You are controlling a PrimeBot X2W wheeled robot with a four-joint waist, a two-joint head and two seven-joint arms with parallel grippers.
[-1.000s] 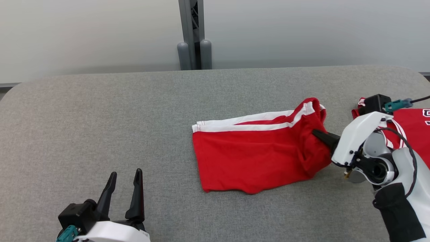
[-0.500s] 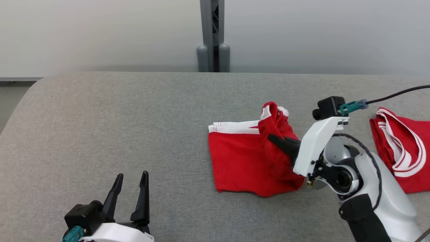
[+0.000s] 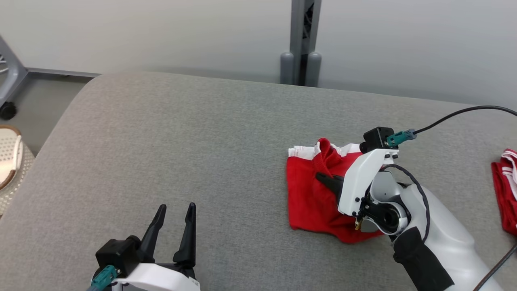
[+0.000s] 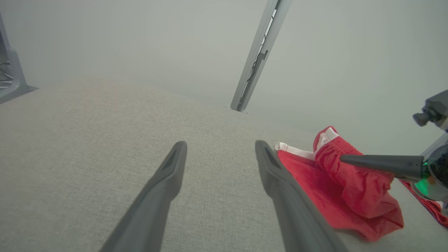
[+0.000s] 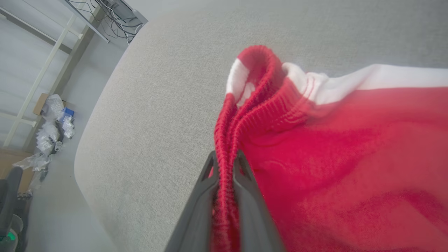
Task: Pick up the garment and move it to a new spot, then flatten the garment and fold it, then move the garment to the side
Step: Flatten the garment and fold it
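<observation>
Right gripper [image 5: 225,155] clenched on the red garment's ribbed band

Its two dark fingers [image 3: 329,181] are pressed together on a fold of the ribbed band, which stands up above the cloth. The garment [image 3: 309,198], red with white trim along its far side, lies bunched on the grey bench [image 3: 181,133], right of the bench's middle and well in from the far edge. The left gripper [image 3: 176,207] hovers over the near edge, left of the middle, jaws spread wide and holding nothing, well apart from the garment. A second red-and-white cloth [image 3: 505,190] lies toward the bench's right edge, apart from the garment
</observation>
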